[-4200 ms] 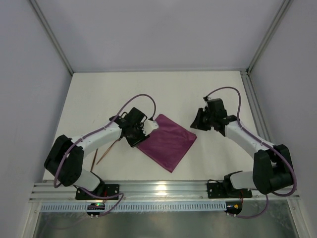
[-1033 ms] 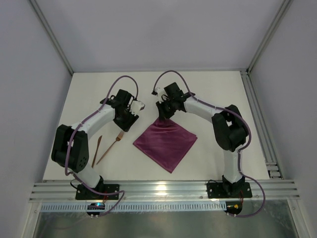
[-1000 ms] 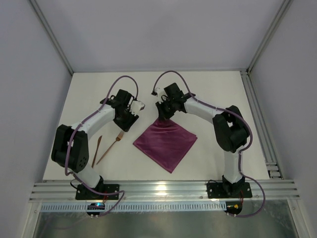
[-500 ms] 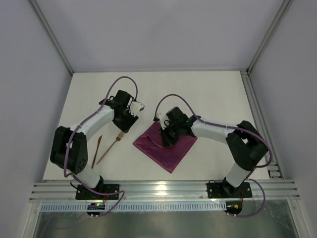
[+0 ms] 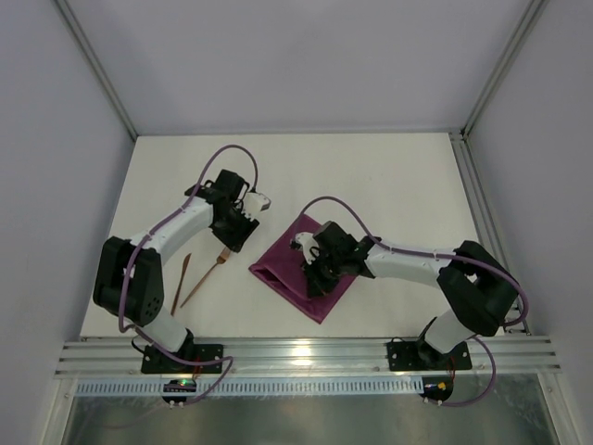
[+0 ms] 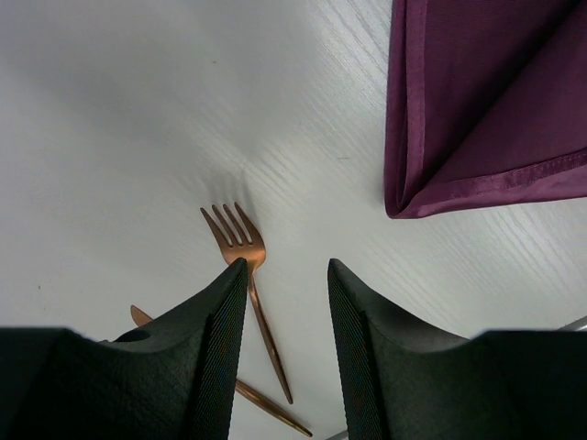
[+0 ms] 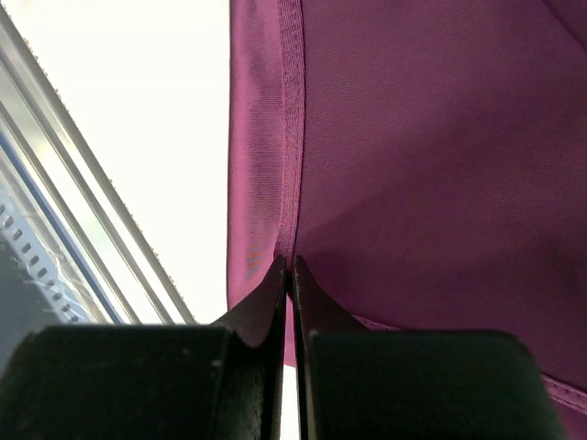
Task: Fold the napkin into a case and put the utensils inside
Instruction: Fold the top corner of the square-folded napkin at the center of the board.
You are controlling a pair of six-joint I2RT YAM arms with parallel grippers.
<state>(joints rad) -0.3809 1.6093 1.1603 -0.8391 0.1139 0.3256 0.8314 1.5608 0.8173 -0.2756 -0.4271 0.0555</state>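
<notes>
The plum-purple napkin (image 5: 281,276) lies mid-table, partly folded over on itself. My right gripper (image 5: 312,278) sits over it, shut on a hemmed edge of the cloth; the right wrist view shows the jaws (image 7: 290,261) pinching the napkin's hem (image 7: 413,137). My left gripper (image 5: 237,229) hovers open and empty left of the napkin. In the left wrist view its jaws (image 6: 286,266) stand apart above the table, with the copper fork (image 6: 240,246) just beside the left finger and a second slim copper utensil (image 6: 271,407) below it. The fork (image 5: 211,272) and the other utensil (image 5: 179,278) lie left of the napkin (image 6: 486,101).
An aluminium rail (image 5: 306,352) runs along the table's near edge and shows at the left of the right wrist view (image 7: 64,202). Frame posts and grey walls bound the white table (image 5: 389,176).
My right gripper took hold of the napkin's upper layer and pulled it toward the near side, folding the cloth over itself. The left arm drew back from the napkin and stayed open.
</notes>
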